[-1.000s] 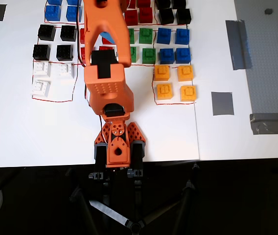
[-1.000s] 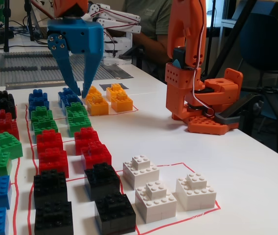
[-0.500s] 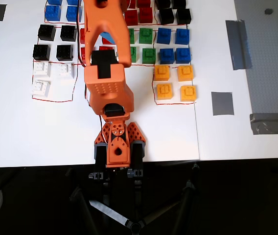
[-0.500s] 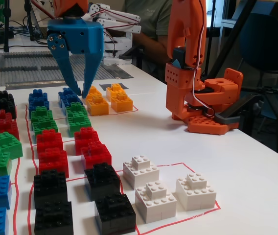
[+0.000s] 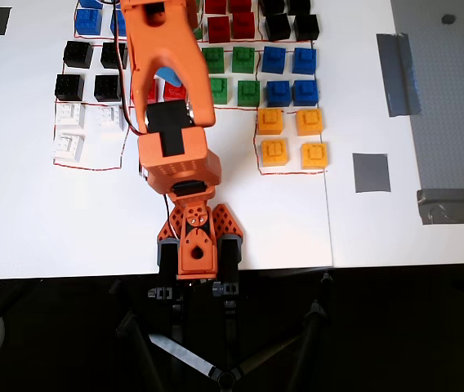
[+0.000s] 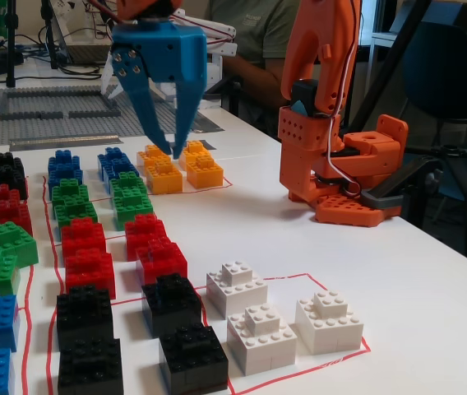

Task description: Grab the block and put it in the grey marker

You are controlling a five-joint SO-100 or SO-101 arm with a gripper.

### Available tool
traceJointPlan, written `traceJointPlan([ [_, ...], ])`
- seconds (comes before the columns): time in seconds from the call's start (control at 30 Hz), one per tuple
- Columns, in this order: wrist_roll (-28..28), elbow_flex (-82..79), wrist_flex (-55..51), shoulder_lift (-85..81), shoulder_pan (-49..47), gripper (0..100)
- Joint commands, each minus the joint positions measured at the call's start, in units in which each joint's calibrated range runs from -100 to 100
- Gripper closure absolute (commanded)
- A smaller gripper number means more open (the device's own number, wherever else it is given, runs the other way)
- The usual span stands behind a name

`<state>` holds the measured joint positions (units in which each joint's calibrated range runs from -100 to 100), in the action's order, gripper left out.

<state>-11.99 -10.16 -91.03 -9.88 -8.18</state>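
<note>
Several bright red bricks (image 6: 114, 251) sit in a group between the green and black bricks in the fixed view. In the overhead view one of them (image 5: 147, 91) shows beside my arm and the others are hidden under it. My blue gripper (image 6: 168, 146) hangs open and empty above the brick rows, fingers pointing down, touching nothing. In the overhead view only a bit of its blue body (image 5: 171, 78) shows under the orange arm. The grey marker (image 5: 371, 172) is a flat square patch right of the orange bricks, with nothing on it. It is just behind the orange bricks in the fixed view.
Around the red bricks stand green (image 6: 131, 197), blue (image 6: 65, 169), orange (image 5: 291, 135), black (image 6: 127, 329), white (image 6: 262, 317) and darker red bricks (image 5: 229, 20). Grey tape strips (image 5: 399, 73) and a studded grey baseplate (image 5: 452, 98) lie at the right. My base (image 5: 193, 245) sits at the table's front edge.
</note>
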Motion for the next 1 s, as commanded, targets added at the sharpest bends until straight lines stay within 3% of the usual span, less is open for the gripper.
traceJointPlan([
  [0.0,-0.7,2.7,0.2,-7.9,1.3,100],
  [0.07,0.0,1.6,1.3,-8.9,1.5,99],
  [0.13,1.4,0.8,1.4,-9.1,1.1,86],
  [0.37,3.2,1.2,0.2,-10.1,0.1,71],
  [0.57,2.7,-0.4,1.0,-9.9,-1.8,72],
  [0.77,0.4,-9.9,10.1,-13.0,-2.2,76],
  [0.97,-1.1,-13.6,15.5,-12.8,-2.2,70],
])
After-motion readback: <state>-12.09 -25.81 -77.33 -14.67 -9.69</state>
